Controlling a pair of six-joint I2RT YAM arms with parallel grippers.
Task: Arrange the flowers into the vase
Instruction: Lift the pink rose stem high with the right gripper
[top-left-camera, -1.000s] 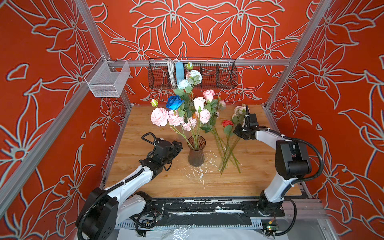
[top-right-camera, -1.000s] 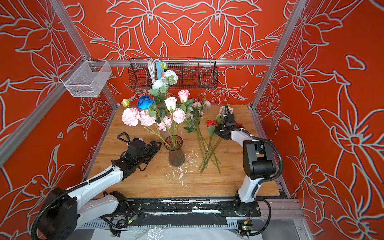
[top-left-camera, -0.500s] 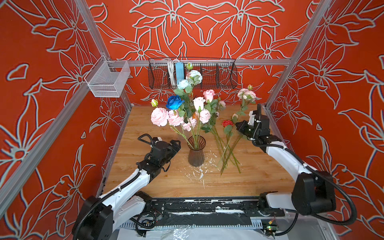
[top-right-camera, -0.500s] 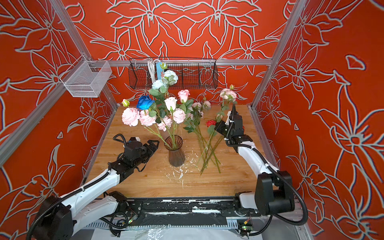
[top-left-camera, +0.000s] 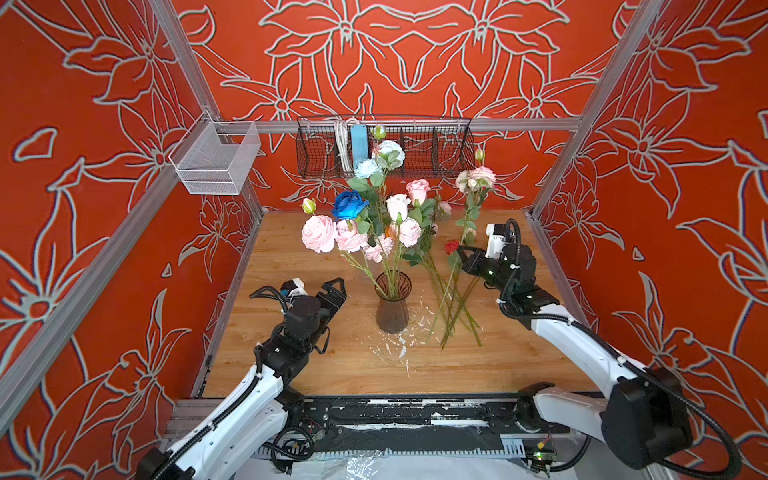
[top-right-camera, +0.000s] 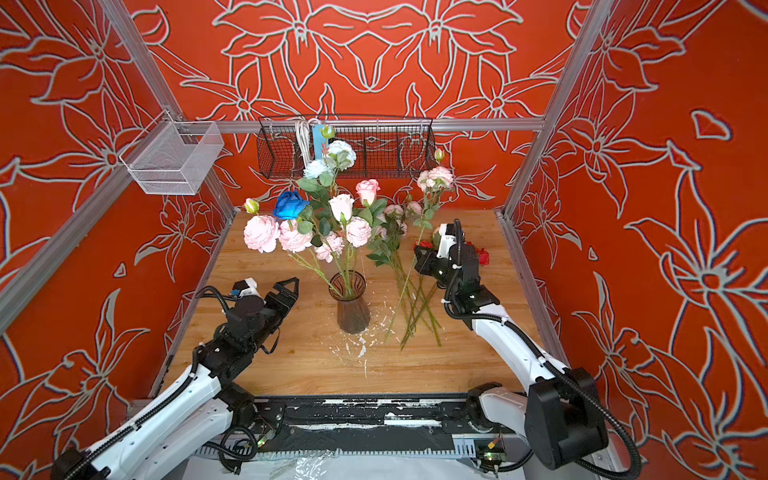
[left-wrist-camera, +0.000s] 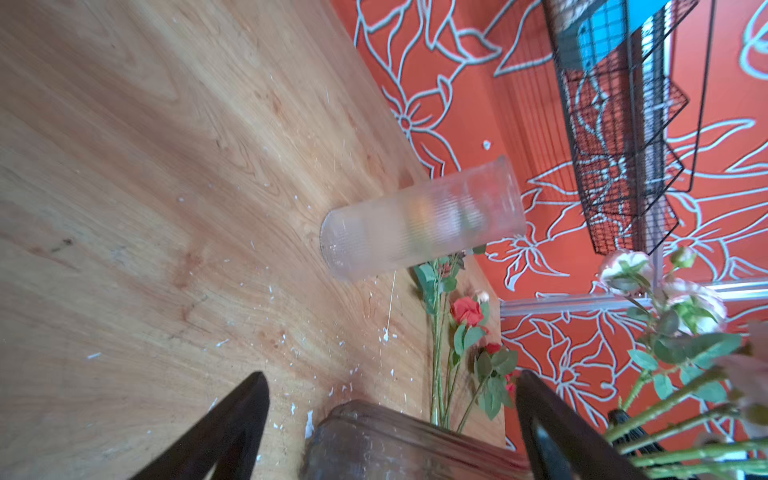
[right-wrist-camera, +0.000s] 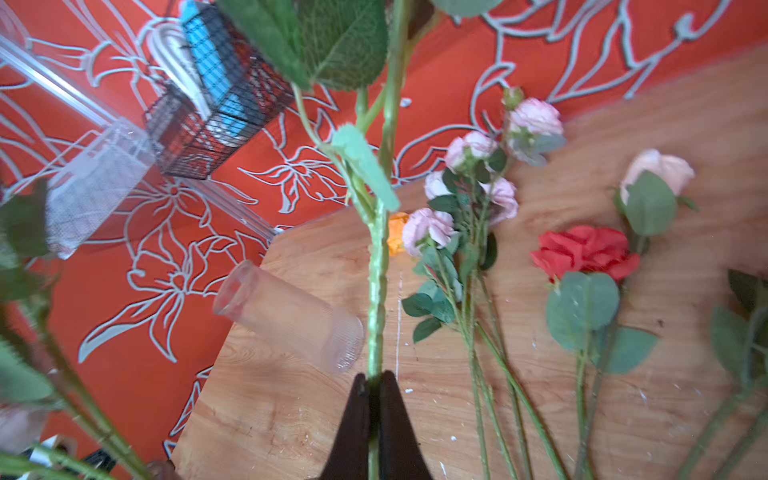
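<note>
The right claw, right of centre in both top views, is clamped on the green stem of a pale pink rose and holds it upright above the wooden desk. The left claw, left of centre, stands wide apart and empty beside the smoky ribbed glass vase. The vase, at frame centre, holds a bunch of pink, white and blue flowers, and several loose long-stemmed flowers lie on the desk just to its right.

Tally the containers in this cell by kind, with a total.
Vases: 2, the brown vase and the clear ribbed vase.
Baskets: 2, the white mesh basket and the black wire basket.
Total: 4.
</note>
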